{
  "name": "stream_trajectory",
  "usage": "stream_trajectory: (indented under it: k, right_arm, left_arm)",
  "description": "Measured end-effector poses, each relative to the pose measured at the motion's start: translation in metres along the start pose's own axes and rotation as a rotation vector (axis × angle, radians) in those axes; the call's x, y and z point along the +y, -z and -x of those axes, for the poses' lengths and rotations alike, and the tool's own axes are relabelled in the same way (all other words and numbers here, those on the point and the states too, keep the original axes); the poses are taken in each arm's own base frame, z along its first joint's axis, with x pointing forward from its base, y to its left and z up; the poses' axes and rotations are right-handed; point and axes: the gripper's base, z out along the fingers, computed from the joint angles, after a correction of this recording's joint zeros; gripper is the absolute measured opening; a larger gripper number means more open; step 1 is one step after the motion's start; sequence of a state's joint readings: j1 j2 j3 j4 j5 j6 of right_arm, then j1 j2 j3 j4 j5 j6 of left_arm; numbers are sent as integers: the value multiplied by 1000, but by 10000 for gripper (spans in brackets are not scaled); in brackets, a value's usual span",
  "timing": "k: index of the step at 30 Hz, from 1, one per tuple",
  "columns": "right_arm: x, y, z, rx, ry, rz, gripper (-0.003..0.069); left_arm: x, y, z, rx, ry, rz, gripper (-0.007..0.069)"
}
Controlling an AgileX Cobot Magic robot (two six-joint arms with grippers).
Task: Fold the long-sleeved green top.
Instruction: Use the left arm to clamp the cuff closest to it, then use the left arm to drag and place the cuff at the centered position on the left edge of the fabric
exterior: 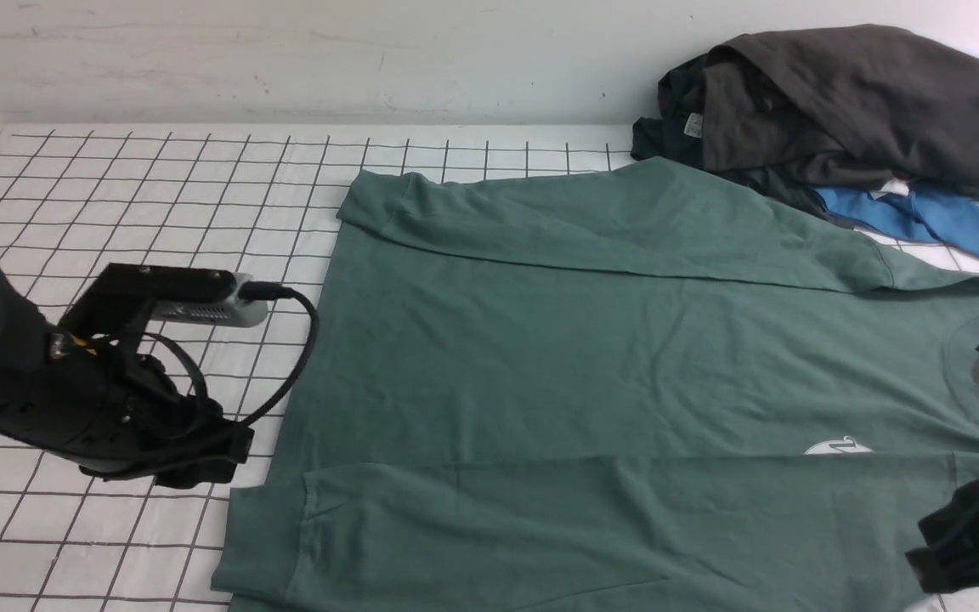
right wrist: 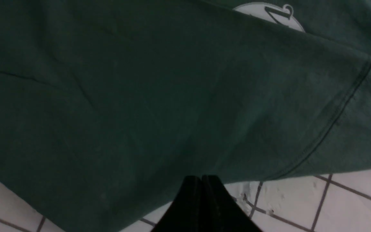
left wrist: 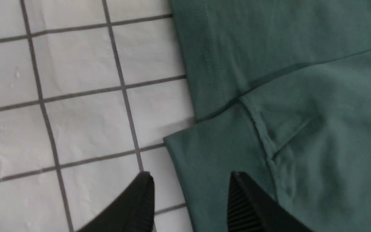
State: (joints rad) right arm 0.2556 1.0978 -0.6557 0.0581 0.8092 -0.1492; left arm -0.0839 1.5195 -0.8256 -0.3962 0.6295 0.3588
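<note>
Low down, left pincer (left wrist: 189,177) gapes astride edge of green top (left wrist: 285,96)

Gridded mat (exterior: 158,195) lies free beside my left gripper (left wrist: 189,176) and beyond the green long-sleeved top (exterior: 608,357); far right, a heap of dark clothes (exterior: 846,102) over a blue garment (exterior: 923,217) blocks that corner.

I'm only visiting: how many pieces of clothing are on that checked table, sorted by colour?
Green: 1, the green top, partly folded over.
Blue: 1, the blue garment, sticking out from under the heap.
Dark grey or black: 2 that can be told apart, the grey garment lying over the black garment.
Total: 4.
</note>
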Motion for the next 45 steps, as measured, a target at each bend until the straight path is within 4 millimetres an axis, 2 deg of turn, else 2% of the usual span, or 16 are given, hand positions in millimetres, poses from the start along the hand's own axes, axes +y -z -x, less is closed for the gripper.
stream_trajectory:
  k: [7, 14, 18, 20, 23, 25, 26, 31, 32, 35, 37, 39, 40, 41, 42, 45]
  right_arm:
    - [-1, -2, 11, -89, -3, -6, -14]
    - [-1, -2, 12, -99, -8, -4, -14]
    - [-1, -2, 12, -102, -10, -3, -14]
    - [-1, -2, 12, -104, -13, -1, -14]
    - [-1, -2, 12, -104, -13, -1, -14]
    - [-1, -2, 12, -105, -13, -1, -14]
    - [-1, -2, 12, -105, -13, -1, -14]
    - [-2, -2, 12, -104, 3, -13, -14]
    - [-2, -2, 12, -104, 4, -13, -14]
    - [-2, -2, 13, -116, 6, -17, -14]
    - [-2, -2, 14, -122, 6, -18, -14]
    - [-2, -2, 14, -126, 6, -19, -14]
    - [-2, -2, 14, -126, 6, -19, -14]
    - [-2, -2, 14, -126, 7, -19, -14]
    - [-2, -2, 14, -126, 7, -19, -14]
    - [-2, -2, 14, -126, 7, -19, -14]
  left_arm:
    - [4, -39, 5, 85, -3, 16, 228]
    - [2, -56, 3, 139, -7, 76, 212]
    - [-8, -57, 4, 149, -103, 105, 141]
    - [-17, -56, 5, 145, -184, 120, 45]
    - [-25, -49, 12, 119, -235, 126, 8]
    - [-35, -27, 30, 41, -267, 123, -5]
    - [-36, -26, 30, 41, -267, 123, -5]
    - [-51, 31, 76, -173, -312, 137, -5]
    - [-51, 32, 78, -181, -314, 139, -5]
    - [-55, 48, 111, -325, -367, 177, -5]
    - [-55, 41, 124, -357, -379, 184, -5]
    - [-53, 13, 138, -339, -380, 186, -5]
    - [-53, 14, 139, -343, -380, 186, -5]
    - [-46, -18, 146, -288, -350, 185, -3]
    - [-45, -22, 147, -283, -346, 185, -3]
    - [-31, -58, 159, -198, -282, 190, 46]
